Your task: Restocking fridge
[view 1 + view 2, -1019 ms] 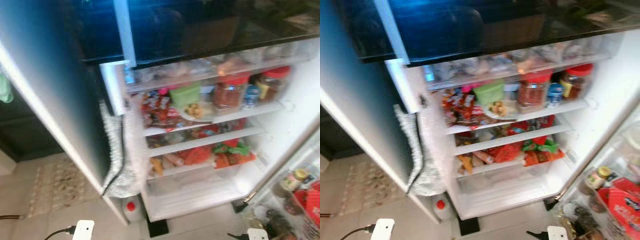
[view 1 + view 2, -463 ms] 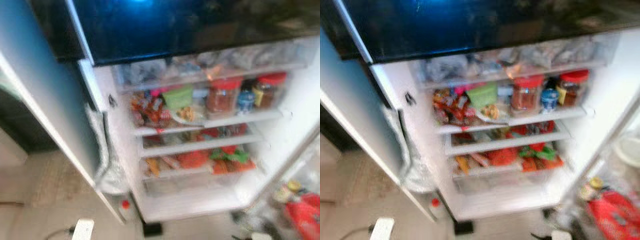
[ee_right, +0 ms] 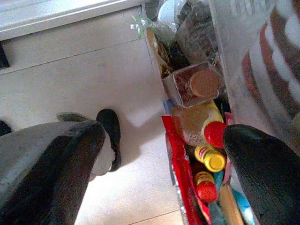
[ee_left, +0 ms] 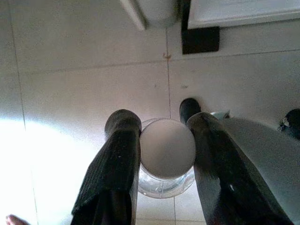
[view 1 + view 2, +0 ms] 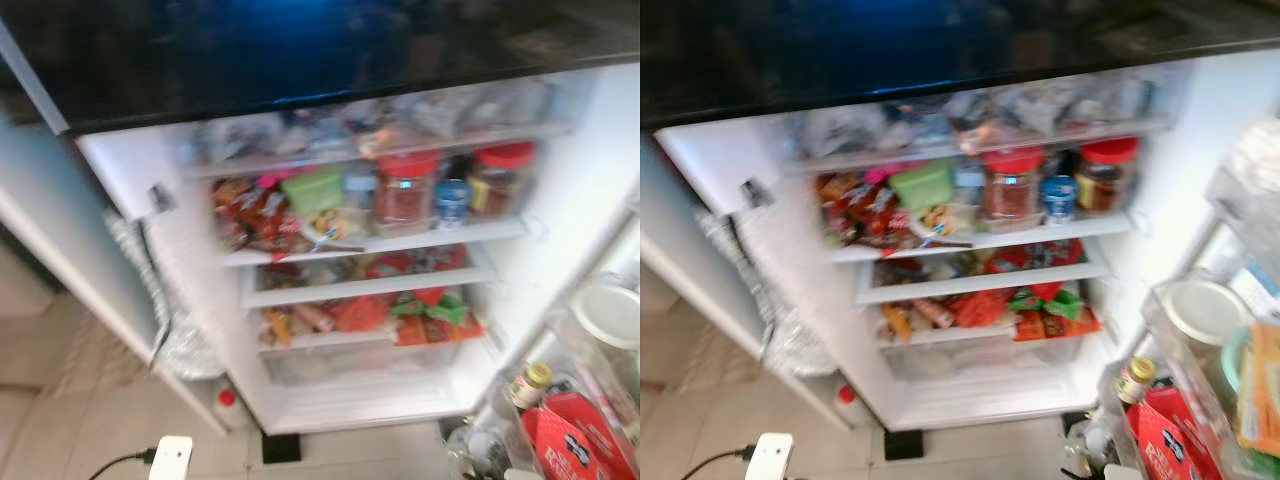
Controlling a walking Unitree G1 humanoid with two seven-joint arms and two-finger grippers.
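The fridge (image 5: 560, 200) stands open before me, its shelves packed. Two red-lidded jars (image 5: 404, 190) and a green tub (image 5: 313, 188) sit on an upper shelf, with red and orange packets (image 5: 380, 312) on the shelves below. In the left wrist view my left gripper (image 4: 162, 121) is shut on a clear jar with a round white lid (image 4: 167, 149), held low over the tiled floor. My right gripper (image 3: 168, 140) is open, fingers wide apart, above the floor beside the door shelf (image 3: 225, 42).
The fridge door's shelf (image 5: 1160, 320) at the right holds a yellow-capped bottle (image 5: 528, 383), a red packet (image 5: 570, 445) and a white-lidded tub (image 5: 608, 312). A red-capped bottle (image 5: 228, 398) and bubble wrap (image 5: 185, 345) lie by the fridge's left side. A tall grey panel (image 5: 60, 250) stands left.
The camera has swung right: the fridge has slid left in the picture and more of the door shelf shows. The pictures are blurred. Nothing in the fridge has moved.
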